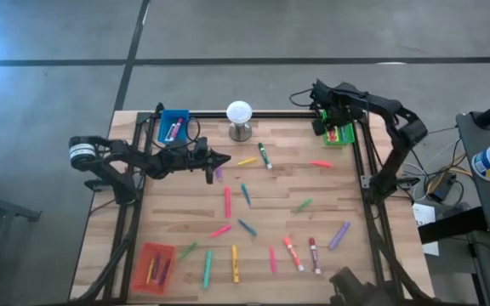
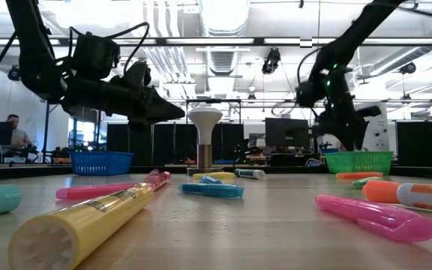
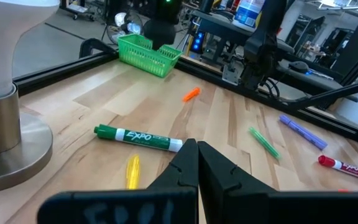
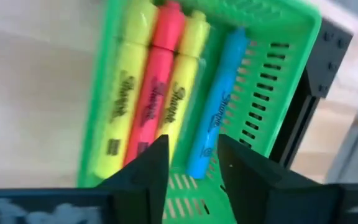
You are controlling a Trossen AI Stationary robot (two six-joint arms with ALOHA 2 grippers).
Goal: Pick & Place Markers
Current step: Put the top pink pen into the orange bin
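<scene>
Your right gripper hangs over the green tray at the desk's far right corner, fingers parted and holding nothing. In the tray lie four highlighters side by side: yellow, pink, yellow again and blue, each lettered "Sharpie". Your left gripper is pinched shut and empty, hovering above the desk near the white ball on its stand. Just beyond its tips you can read "EXPO" on a green marker, with a yellow one beside it. The other markers lie scattered over the desk; a few sit in the blue tray and red tray.
</scene>
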